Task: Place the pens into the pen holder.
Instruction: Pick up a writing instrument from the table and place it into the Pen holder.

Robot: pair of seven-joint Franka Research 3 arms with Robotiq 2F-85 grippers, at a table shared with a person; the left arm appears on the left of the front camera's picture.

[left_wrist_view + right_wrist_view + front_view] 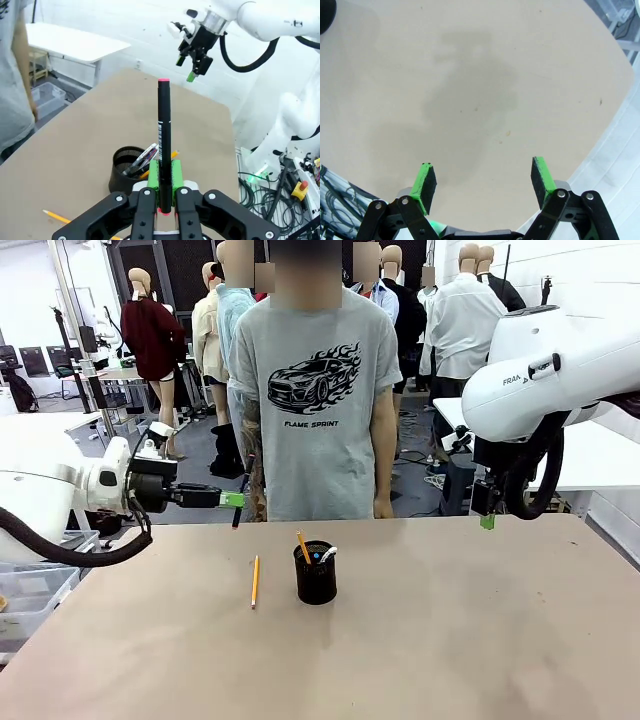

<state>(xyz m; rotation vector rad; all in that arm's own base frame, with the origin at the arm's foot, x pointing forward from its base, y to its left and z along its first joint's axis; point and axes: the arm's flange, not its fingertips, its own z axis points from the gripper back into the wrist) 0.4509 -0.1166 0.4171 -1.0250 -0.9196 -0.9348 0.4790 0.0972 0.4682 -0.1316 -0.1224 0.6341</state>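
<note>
L hand (164, 172) clamped on black pen (164, 125), roughly upright, pink end up; R hand (484, 176) apart.

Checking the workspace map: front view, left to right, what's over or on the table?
In order: left hand holding a black pen → yellow pencil lying on the table → black mesh cup with pens inside → right hand, open, above the table's far edge.

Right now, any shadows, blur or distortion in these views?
Right wrist view: soft grey shadows blotch the table, its edge bowed by the wide lens. Left wrist view: the pen in the left gripper is sharp. Front view: even light, no glare on the holder.
</note>
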